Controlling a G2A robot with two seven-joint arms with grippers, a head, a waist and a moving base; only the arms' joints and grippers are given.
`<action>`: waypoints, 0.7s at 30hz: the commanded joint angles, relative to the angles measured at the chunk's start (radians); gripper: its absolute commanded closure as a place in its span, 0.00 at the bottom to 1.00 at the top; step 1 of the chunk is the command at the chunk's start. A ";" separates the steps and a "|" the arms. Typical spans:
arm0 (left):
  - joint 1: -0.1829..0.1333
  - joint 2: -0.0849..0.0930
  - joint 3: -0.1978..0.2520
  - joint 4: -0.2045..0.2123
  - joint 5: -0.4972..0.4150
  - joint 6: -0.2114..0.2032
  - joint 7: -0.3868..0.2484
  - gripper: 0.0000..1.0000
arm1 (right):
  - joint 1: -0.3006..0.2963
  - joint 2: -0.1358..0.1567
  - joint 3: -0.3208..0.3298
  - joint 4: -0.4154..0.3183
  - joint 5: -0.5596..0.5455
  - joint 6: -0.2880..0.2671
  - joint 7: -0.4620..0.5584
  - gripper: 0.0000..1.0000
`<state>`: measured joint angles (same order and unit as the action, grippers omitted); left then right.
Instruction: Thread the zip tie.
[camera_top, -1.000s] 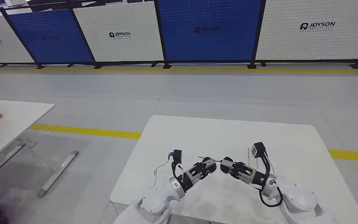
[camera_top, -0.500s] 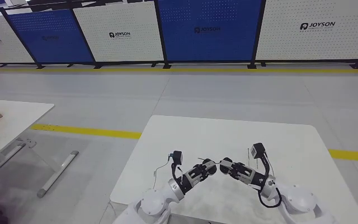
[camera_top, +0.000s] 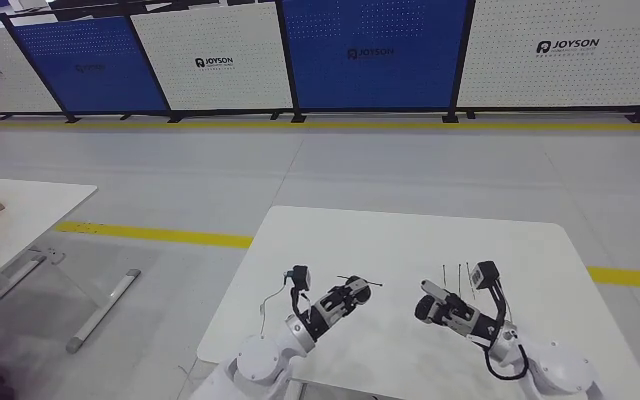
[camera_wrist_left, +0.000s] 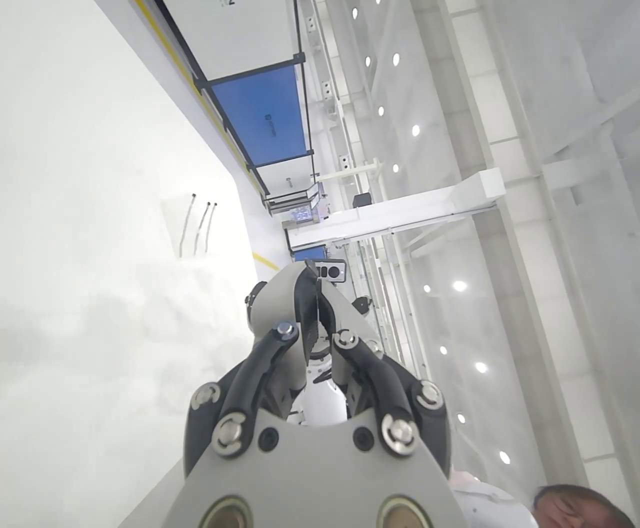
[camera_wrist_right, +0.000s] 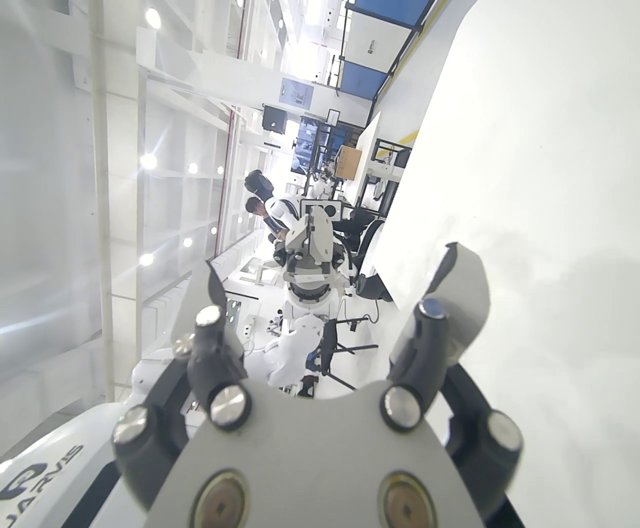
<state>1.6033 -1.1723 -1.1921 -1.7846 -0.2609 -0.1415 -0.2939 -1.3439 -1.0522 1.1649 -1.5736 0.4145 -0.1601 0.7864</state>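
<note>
**A:** Status?

**B:** The left gripper is above the near middle of the surface. Its fingers are pressed together on the tie, pinching it mid-length, with an end sticking out to each side. The right gripper is well apart to the right, with its fingers spread and nothing held. Three spare ties lie flat just beyond it.

**A:** Threaded?

**B:** Judged not. From above the tie reads as a straight line, not a loop. I cannot tell which end has the head.

**A:** Method for the step?

**B:** Identify the head end first. The right gripper should pinch the tail close to its tip, so little of it flexes. Bend it round slowly and line the tip up square with the slot before pushing. The left pinch must stay firm, or the head will twist.

**A:** Risks?

**B:** The tip could skate past the slot, or the strap could spring out of the pinch. Also keep clear of the spares.
</note>
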 joint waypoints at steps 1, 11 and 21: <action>0.007 0.002 -0.003 -0.008 0.008 0.019 -0.010 1.00 | -0.007 0.001 0.006 -0.005 0.002 0.004 0.006 0.00; 0.007 0.002 -0.003 -0.008 0.008 0.019 -0.010 1.00 | -0.007 0.001 0.006 -0.005 0.002 0.004 0.006 0.00; 0.066 0.012 -0.077 -0.129 -0.127 -0.116 -0.092 1.00 | -0.007 0.001 0.006 -0.005 0.002 0.004 0.006 0.00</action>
<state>1.6511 -1.1632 -1.2510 -1.8868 -0.3812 -0.2386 -0.3730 -1.3512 -1.0507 1.1711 -1.5784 0.4168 -0.1565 0.7925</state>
